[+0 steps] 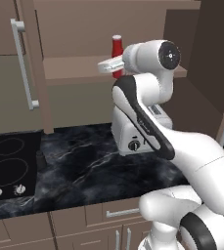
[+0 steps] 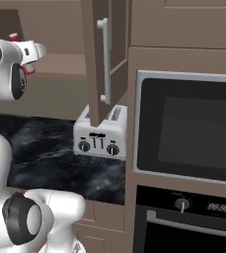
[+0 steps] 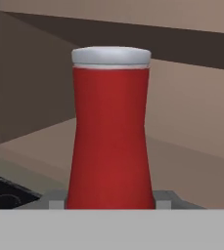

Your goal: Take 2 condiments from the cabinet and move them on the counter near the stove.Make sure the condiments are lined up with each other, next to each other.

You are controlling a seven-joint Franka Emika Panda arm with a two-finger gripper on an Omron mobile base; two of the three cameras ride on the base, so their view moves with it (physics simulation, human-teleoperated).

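Note:
The red bottle (image 1: 117,46) stands upright at the cabinet shelf (image 1: 74,66), and whether its base touches the shelf is hidden. My gripper (image 1: 112,64) is shut on its lower body. In the hand view the bottle (image 3: 111,141) sits between both grey fingertips (image 3: 57,200), under its pale top band. In the right base view the hand (image 2: 34,50) covers most of the bottle (image 2: 16,37). The small dark shaker (image 1: 40,158) stands on the black counter (image 1: 89,168), right beside the stove (image 1: 8,166).
The cabinet door with its long silver handle (image 1: 23,63) stands open to the left of the shelf. A silver toaster (image 2: 102,136) sits on the counter below the shelf. A built-in oven (image 2: 183,133) fills the wall to the right.

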